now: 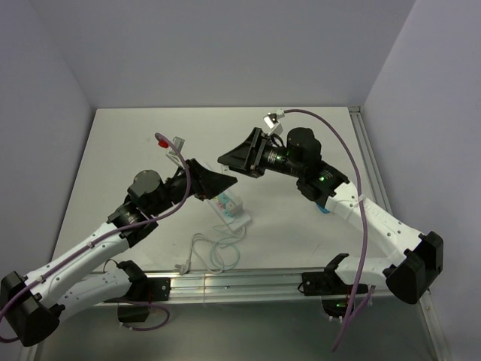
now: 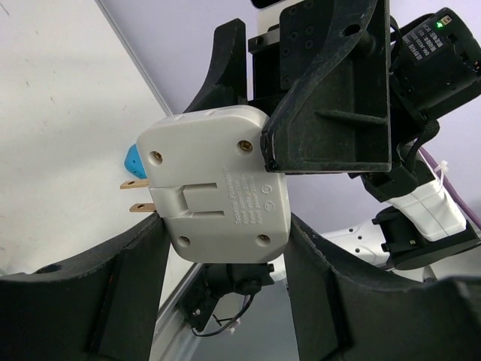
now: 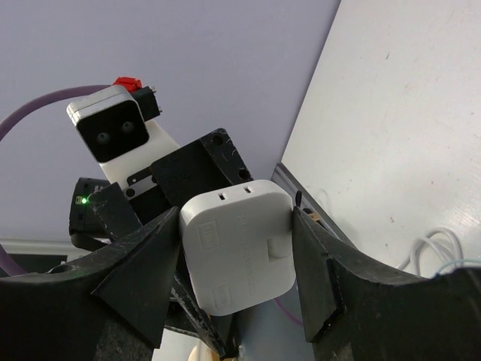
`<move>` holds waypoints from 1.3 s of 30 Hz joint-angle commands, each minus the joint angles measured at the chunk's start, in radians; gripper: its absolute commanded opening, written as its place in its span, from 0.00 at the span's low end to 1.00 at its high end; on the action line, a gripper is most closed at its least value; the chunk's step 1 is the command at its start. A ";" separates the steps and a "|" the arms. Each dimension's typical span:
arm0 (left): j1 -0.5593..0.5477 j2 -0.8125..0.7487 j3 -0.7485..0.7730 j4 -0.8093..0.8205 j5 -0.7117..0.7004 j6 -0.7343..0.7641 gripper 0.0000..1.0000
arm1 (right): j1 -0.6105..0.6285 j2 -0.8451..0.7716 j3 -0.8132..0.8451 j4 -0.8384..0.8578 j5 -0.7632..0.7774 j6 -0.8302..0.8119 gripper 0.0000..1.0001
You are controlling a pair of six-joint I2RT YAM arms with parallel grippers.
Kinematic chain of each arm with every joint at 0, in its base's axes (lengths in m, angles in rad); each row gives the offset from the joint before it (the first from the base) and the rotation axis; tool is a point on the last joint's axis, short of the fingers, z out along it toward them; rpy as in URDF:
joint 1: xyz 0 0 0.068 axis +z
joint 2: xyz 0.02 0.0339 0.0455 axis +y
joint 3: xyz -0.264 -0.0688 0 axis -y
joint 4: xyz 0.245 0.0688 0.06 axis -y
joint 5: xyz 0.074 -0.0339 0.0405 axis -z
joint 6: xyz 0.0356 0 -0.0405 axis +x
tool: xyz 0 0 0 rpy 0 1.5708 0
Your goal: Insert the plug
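plug (image 2: 218,184): smooth white plastic with a faint sheen and raised moulded lettering; its prongs (image 2: 135,185) are shiny brass-coloured metal. jaws: matt black plastic, dusty and scuffed. worktop (image 1: 135,150): matt white. rail (image 1: 240,282): brushed silvery metal.

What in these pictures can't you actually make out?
Top view: the adapter, hidden between the black jaws.
Left wrist view: its print, too small to read; a blue thing, mostly behind the adapter; whether the left jaws grip it, too tight to tell.
Top view: a white block, partly under the left jaws.
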 commanded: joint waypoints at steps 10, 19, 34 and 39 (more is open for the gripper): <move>-0.006 -0.040 0.056 -0.079 -0.111 0.087 0.01 | 0.013 -0.046 0.033 -0.096 0.104 -0.099 0.22; -0.006 -0.063 0.030 -0.127 -0.206 0.207 0.00 | 0.014 -0.035 0.098 -0.194 0.136 -0.166 0.76; -0.017 -0.028 -0.015 -0.122 -0.383 0.365 0.00 | 0.113 0.131 0.416 -0.493 0.345 -0.215 0.70; -0.037 -0.025 -0.004 -0.128 -0.410 0.382 0.00 | 0.146 0.204 0.455 -0.527 0.408 -0.208 0.65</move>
